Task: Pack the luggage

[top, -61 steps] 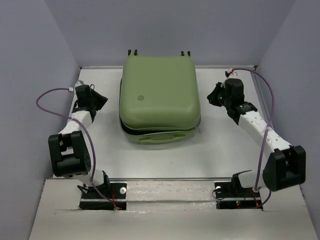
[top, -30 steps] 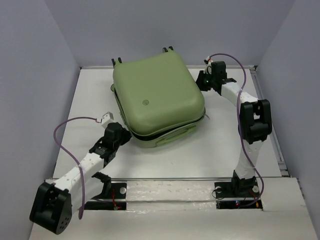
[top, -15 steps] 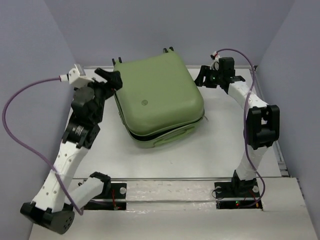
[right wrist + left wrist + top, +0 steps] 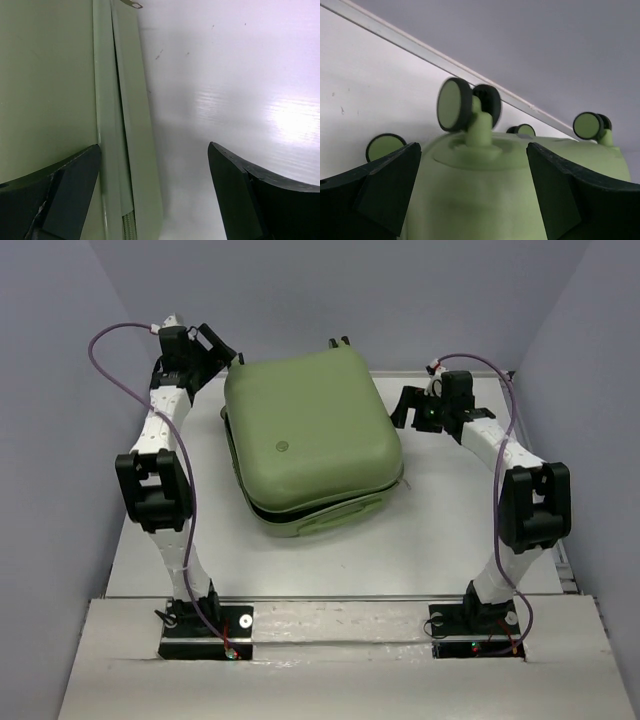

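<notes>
The luggage, a pale green hard-shell suitcase, lies flat mid-table, turned slightly, with a dark gap between its shells along the near edge. My left gripper hangs open at its far-left corner. In the left wrist view the shell fills the space between the open jaws of the left gripper, with a caster wheel just beyond. My right gripper stands open beside the suitcase's right side. In the right wrist view the right gripper spans the shell's edge seam and bare table.
Grey walls close in the table at the back and on both sides. Purple cables loop off both wrists. A metal rail runs along the near edge by the arm bases. More caster wheels stick out at the suitcase's far edge.
Both grippers have opened. The left arm swung from the suitcase's near-left side up to its far-left corner. The right gripper drew slightly closer to the suitcase's right side. The suitcase has turned a little.
</notes>
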Action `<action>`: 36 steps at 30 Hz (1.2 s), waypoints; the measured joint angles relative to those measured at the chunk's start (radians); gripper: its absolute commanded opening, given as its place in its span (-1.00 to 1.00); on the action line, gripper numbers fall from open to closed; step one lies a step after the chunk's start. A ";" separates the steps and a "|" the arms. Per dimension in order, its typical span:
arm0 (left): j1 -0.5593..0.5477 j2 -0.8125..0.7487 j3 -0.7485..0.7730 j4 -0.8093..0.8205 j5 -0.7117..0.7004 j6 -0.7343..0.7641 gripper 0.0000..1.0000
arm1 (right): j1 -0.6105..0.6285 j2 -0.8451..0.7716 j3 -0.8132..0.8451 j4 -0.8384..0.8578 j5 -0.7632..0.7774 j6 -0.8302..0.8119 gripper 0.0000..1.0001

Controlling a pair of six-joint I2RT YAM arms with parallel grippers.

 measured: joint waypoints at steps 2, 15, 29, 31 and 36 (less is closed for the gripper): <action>0.031 0.087 0.074 0.002 0.045 -0.004 0.98 | 0.000 -0.018 -0.039 0.006 -0.006 0.005 0.88; 0.060 0.508 0.482 0.187 0.350 -0.134 0.98 | 0.000 -0.086 -0.211 0.198 -0.039 0.032 0.93; 0.068 0.595 0.359 0.560 0.504 -0.388 0.34 | -0.002 -0.087 -0.213 0.200 -0.048 0.030 0.94; 0.071 0.580 0.322 0.619 0.510 -0.422 -0.27 | -0.002 -0.087 -0.213 0.200 -0.048 0.032 0.94; 0.072 0.537 0.265 0.627 0.488 -0.424 -0.88 | -0.002 -0.087 -0.213 0.197 -0.048 0.042 0.97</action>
